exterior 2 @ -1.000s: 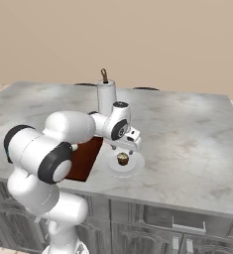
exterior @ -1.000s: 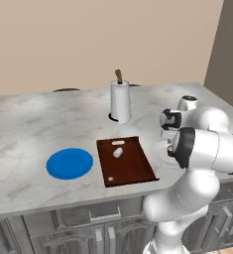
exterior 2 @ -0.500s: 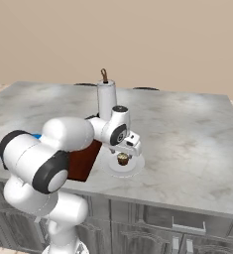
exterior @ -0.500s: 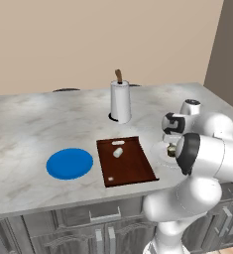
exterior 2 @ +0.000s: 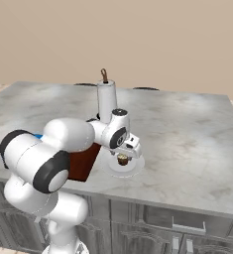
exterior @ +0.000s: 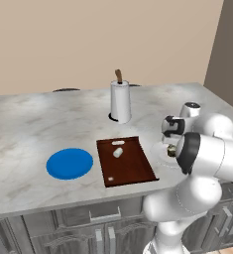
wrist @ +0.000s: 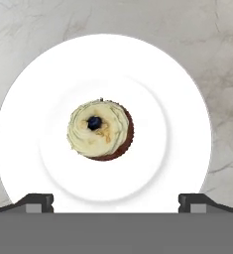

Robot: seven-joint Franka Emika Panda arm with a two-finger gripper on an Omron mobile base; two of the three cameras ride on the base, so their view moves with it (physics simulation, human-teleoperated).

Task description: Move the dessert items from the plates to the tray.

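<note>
The brown cupcake (wrist: 100, 130) with pale frosting stands in the middle of the white plate (wrist: 177, 99), right of the tray. My gripper (wrist: 115, 201) hovers directly above it, open, with its fingertips (wrist: 36, 201) wide apart on either side and nothing between them. In the right base view the gripper (exterior 2: 125, 150) hangs just over the cupcake (exterior 2: 122, 159) on the white plate (exterior 2: 133, 168). The white marshmallow (exterior: 118, 153) lies on the reddish-brown tray (exterior: 130, 168), near its handle slot. The blue plate (exterior: 70, 163) sits bare to the left of the tray.
A paper towel roll (exterior: 120, 101) stands upright on the counter behind the tray. My arm's elbow (exterior: 212, 158) bulks over the counter's front right edge. The marble counter (exterior: 33, 124) stretches open to the left and back.
My gripper has come down a little closer over the cupcake on the white plate, and the elbow has swung slightly. The marshmallow, tray and plates have not moved.
</note>
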